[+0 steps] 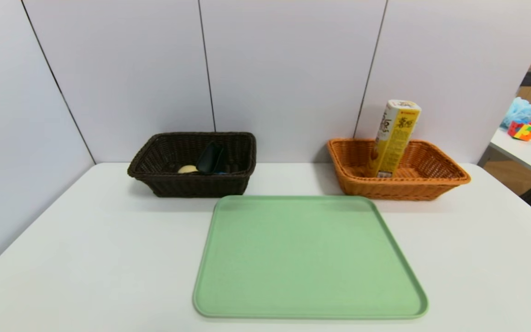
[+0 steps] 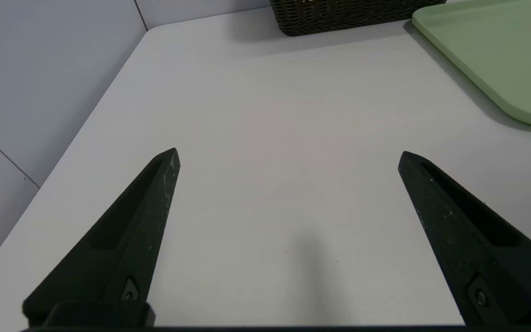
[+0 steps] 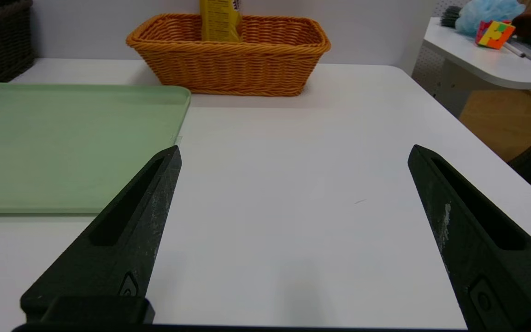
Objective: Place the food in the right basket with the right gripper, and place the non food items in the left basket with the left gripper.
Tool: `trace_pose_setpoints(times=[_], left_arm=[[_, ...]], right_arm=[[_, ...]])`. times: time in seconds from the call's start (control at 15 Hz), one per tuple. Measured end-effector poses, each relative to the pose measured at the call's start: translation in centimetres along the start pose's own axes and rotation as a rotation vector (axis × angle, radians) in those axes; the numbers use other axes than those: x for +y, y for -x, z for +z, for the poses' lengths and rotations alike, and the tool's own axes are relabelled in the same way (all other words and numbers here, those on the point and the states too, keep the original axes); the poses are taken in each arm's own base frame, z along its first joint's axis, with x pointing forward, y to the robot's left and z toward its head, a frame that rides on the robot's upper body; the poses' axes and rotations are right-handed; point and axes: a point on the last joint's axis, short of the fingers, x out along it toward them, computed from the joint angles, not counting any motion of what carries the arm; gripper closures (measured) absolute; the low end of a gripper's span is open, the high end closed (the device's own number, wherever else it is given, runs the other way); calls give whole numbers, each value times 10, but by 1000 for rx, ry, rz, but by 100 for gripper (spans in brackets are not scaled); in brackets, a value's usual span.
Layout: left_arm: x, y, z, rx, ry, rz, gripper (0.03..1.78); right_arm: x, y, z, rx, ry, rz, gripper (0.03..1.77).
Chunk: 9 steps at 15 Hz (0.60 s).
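Green tray at table centre, bare; dark left basket at 11 o'clock from it, holding a dark item and a pale round one (neither identifiable); orange right basket at 1 o'clock, yellow snack box standing tilted inside. Left gripper at 8 o'clock of the tray above bare table, spread wide, holding nothing; right gripper at 4 o'clock, likewise wide and holding nothing.

We read only large dark lettering, roughly "Lou's", on the yellow box; its other print is illegible.
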Motion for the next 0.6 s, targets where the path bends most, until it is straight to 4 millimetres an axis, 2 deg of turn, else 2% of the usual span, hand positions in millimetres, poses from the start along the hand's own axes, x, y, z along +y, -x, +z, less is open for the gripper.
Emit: trace_pose_setpoints(times=[0.27, 0.6], left_arm=[[0, 0, 0, 3, 29, 2, 12], [0, 0, 0, 4, 35, 3, 12]], right_arm=[[2, -2, -14, 85, -15, 55, 10], [2, -2, -14, 79, -19, 72, 10]])
